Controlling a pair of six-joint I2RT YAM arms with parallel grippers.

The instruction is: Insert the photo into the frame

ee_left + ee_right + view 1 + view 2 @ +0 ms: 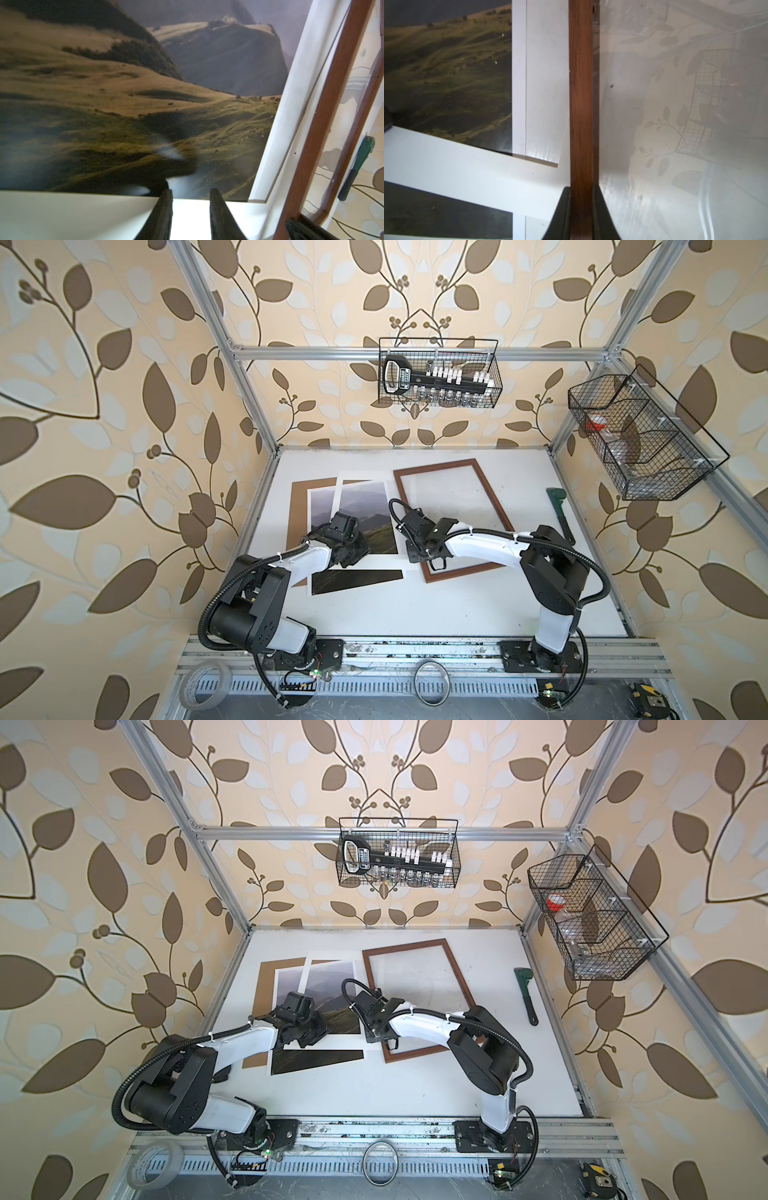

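Note:
The photo (pixel 365 506) (pixel 332 977), a misty mountain print, lies flat at the table's middle left. A tilted white mat (pixel 386 562) covers much of it. My left gripper (pixel 353 556) (pixel 191 193) hovers over the mat's near bar (pixel 83 214), right at the edge of the photo (pixel 145 93). Its jaws stand a little apart with only the white mat showing between them. The frame (pixel 494 494) (pixel 405 945), thin reddish-brown wood, lies just right of the photo. My right gripper (pixel 415 553) (pixel 581 188) is shut on the left rail of the frame (pixel 581 93).
A brown backing board (pixel 299 510) pokes out under the photo on the left. A green wrench (pixel 561 514) lies right of the frame. Wire baskets hang on the back wall (pixel 438 373) and right wall (pixel 640 439). A tape roll (pixel 205 684) lies by the arm bases.

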